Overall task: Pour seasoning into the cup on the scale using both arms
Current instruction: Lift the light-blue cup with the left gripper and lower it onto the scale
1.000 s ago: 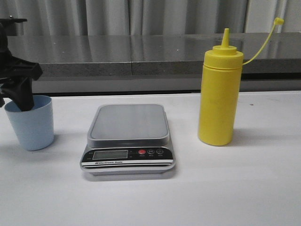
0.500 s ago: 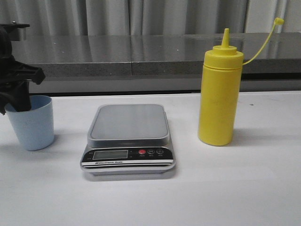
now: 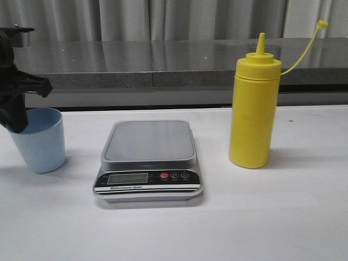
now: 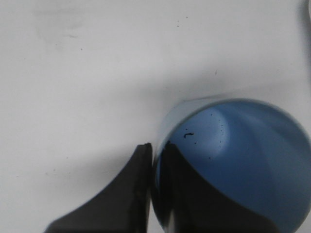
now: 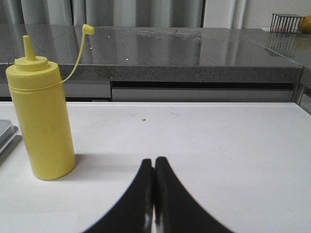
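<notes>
left gripper (image 3: 16,117) pinching the cup (image 3: 39,142) rim at the counter's left edge, scale (image 3: 148,159) mid-counter, bottle (image 3: 252,106) right, right gripper (image 5: 154,167) clenched on nothing

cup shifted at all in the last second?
Yes. The cup, pinched at its rim by the left tool, has slid slightly toward the scale; the gap between them is narrower. The scale stayed put.

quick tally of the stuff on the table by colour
yellow: 1, the squeeze bottle
pale blue: 1, the cup
silver-grey: 1, the scale
total: 3
</notes>
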`<act>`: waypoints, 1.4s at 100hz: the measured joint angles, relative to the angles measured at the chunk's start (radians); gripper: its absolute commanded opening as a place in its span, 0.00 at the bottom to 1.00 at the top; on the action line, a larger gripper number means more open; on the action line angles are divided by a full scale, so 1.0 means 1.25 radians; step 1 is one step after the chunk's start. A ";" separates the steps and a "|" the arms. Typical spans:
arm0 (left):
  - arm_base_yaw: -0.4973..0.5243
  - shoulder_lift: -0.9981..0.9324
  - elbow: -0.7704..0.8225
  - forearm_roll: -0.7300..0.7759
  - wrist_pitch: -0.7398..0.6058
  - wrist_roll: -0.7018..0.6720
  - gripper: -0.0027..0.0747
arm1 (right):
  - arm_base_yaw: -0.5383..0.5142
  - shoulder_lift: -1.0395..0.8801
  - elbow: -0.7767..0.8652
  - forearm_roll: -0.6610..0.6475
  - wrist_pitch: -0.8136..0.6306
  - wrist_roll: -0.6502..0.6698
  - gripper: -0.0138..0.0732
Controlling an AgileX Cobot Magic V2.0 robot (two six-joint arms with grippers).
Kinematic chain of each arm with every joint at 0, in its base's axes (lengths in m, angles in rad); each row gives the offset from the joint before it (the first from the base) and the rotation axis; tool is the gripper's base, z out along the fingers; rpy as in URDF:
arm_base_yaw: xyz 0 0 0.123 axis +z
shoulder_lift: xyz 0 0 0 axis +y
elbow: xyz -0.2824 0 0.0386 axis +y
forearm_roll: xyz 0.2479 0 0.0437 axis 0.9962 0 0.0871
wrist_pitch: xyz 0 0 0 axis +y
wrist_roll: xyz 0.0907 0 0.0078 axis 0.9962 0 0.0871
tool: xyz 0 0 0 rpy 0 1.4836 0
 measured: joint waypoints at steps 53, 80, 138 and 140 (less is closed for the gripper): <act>-0.046 -0.008 -0.276 -0.034 0.214 0.002 0.05 | 0.000 0.000 0.000 0.000 0.000 0.000 0.08; -0.165 0.002 -0.315 -0.041 0.204 0.088 0.05 | 0.000 0.000 0.000 0.000 0.000 0.000 0.08; -0.252 0.129 -0.319 -0.068 0.138 0.097 0.06 | 0.000 0.000 0.000 0.000 0.000 0.000 0.08; -0.252 0.131 -0.321 -0.068 0.138 0.097 0.08 | 0.000 0.000 0.000 0.000 0.000 0.000 0.08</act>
